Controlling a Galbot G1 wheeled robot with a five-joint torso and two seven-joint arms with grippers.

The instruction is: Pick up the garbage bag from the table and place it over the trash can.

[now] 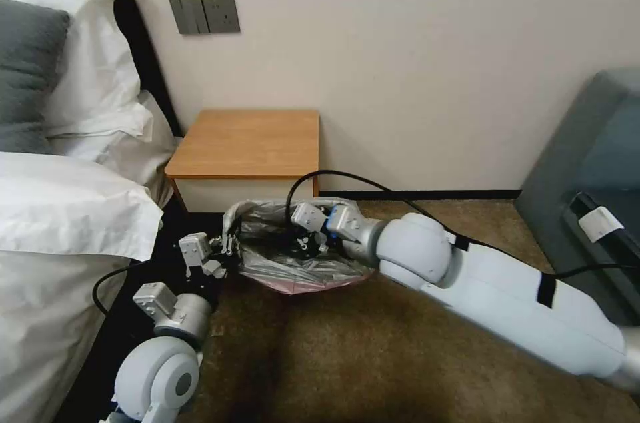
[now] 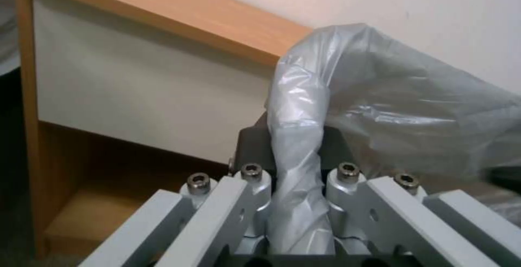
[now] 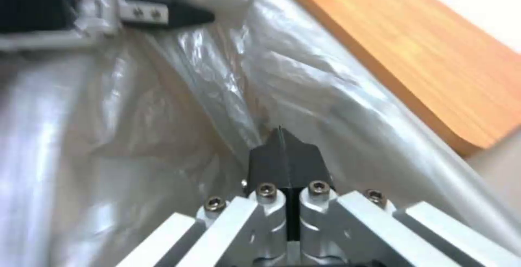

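The garbage bag [image 1: 297, 255] is spread open above the carpet just in front of the table [image 1: 247, 143], grey and crinkly with a pinkish edge along its near side. The trash can is hidden under the film. My left gripper [image 1: 225, 248] is at the bag's left edge; in the left wrist view it [image 2: 297, 157] is shut on a bunched strip of the bag [image 2: 380, 96]. My right gripper [image 1: 308, 244] reaches down inside the bag's mouth. Its dark fingers [image 3: 304, 163] are pressed together, their tips against a crease of the film [image 3: 163, 136].
A bed with white linen [image 1: 60, 223] lies close on the left, beside my left arm. A grey armchair [image 1: 587, 163] stands at the right. Brown carpet [image 1: 333, 356] stretches in front. The table's lower shelf [image 2: 92, 214] is behind the left gripper.
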